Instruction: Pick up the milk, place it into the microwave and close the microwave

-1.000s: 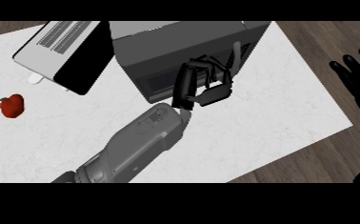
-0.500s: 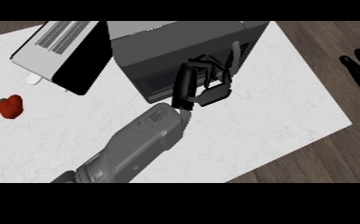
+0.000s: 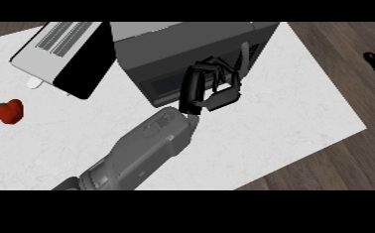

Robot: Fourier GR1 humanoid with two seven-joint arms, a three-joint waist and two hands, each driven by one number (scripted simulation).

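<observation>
Apparently to push the door shut, the left hand (image 3: 216, 97) sits at the front of the microwave (image 3: 168, 46) mid-frame, its door (image 3: 66, 48) closed, though its hold cannot be told and no milk shows.

Left hand (image 3: 209, 86), on its grey forearm, lies at the closed front of the dark microwave (image 3: 183, 43). The microwave door (image 3: 62, 48) is closed. A small red object (image 3: 11, 112) rests on the white counter (image 3: 293, 113). Only a tip of the right hand (image 3: 370, 58) shows at the right edge.
</observation>
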